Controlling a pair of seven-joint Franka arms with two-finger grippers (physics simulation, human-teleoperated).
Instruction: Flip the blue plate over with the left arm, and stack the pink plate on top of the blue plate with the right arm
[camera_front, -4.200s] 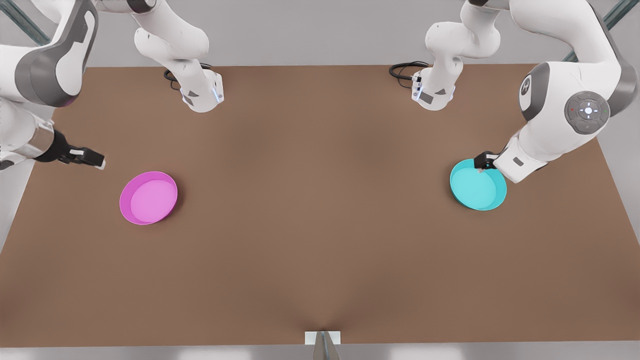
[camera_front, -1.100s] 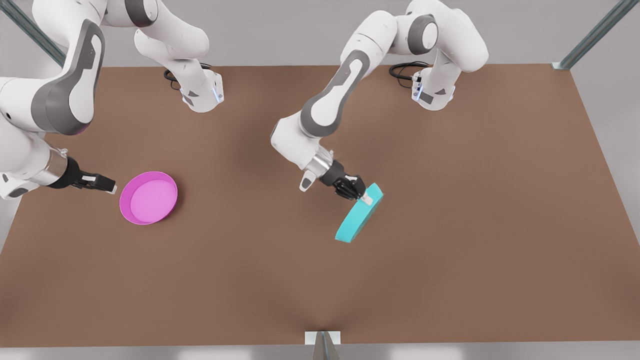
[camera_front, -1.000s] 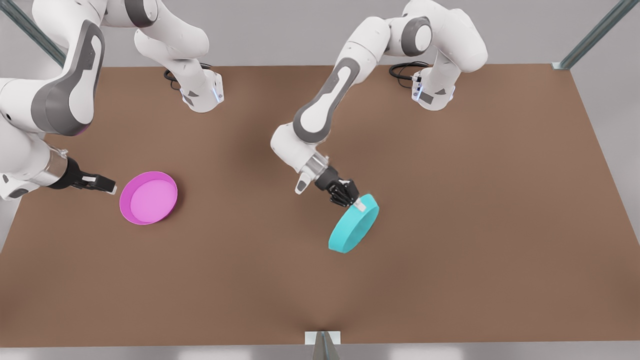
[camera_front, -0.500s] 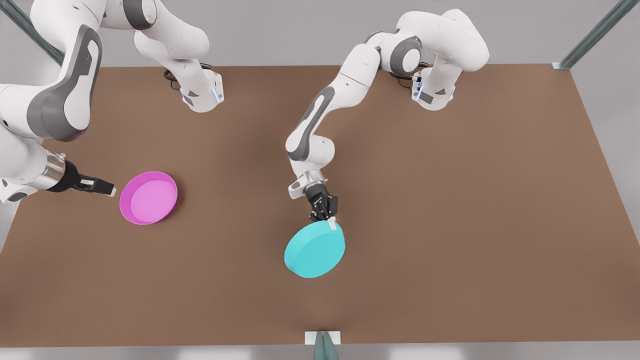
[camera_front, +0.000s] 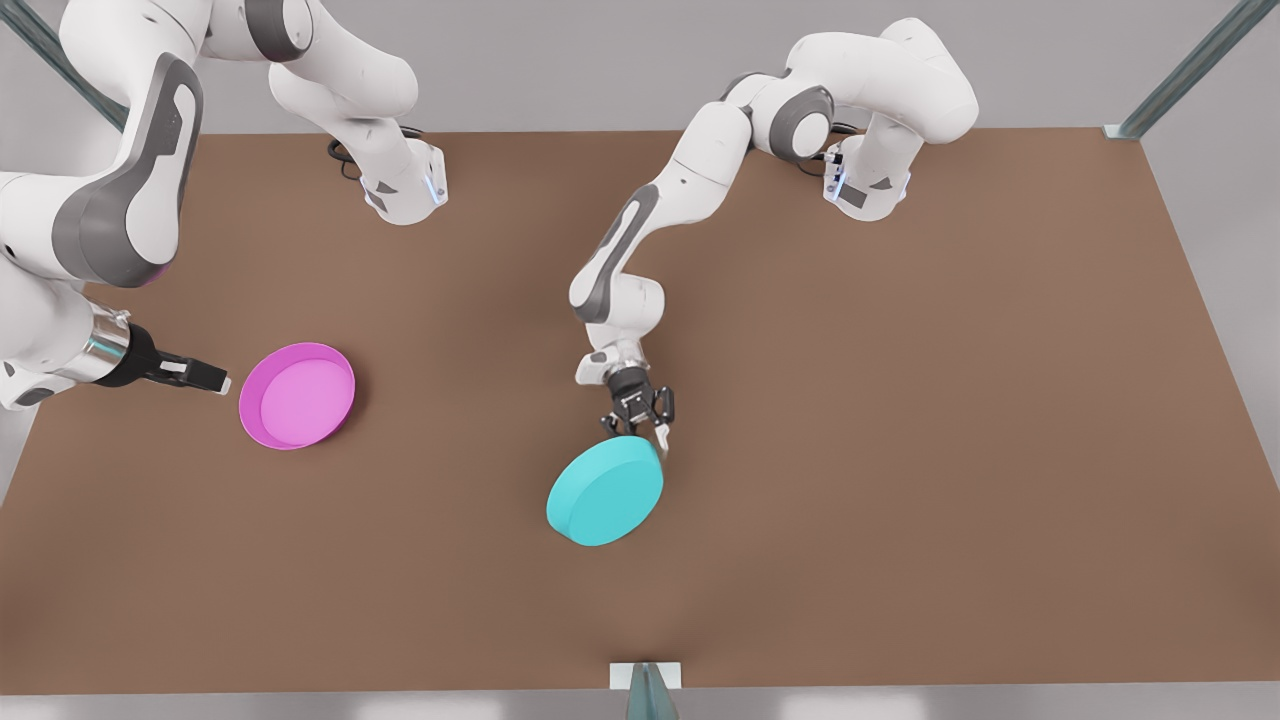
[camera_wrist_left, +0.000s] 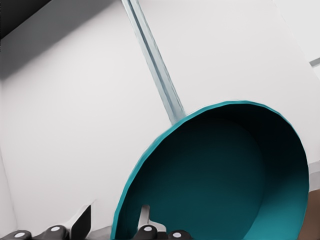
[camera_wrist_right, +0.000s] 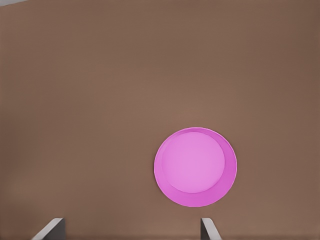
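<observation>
Front view: left gripper (camera_front: 636, 431), fingers parted, at the rim of the inverted blue plate (camera_front: 604, 491) mid-tabletop (camera_front: 900, 450); right gripper (camera_front: 205, 378), fingers apart, beside the pink plate (camera_front: 297, 396).

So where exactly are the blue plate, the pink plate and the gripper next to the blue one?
blue plate (camera_front: 604, 492): front view, on its upturned flat base.
pink plate (camera_front: 300, 397): front view, on its lighter inside.
left gripper (camera_front: 636, 432): front view, between its fingertips.

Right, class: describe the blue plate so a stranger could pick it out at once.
On the brown table, look near the middle, just below the left gripper. The blue plate sits there, base up, whereas the pink plate, towards the front view's left, lies open side up.
</observation>
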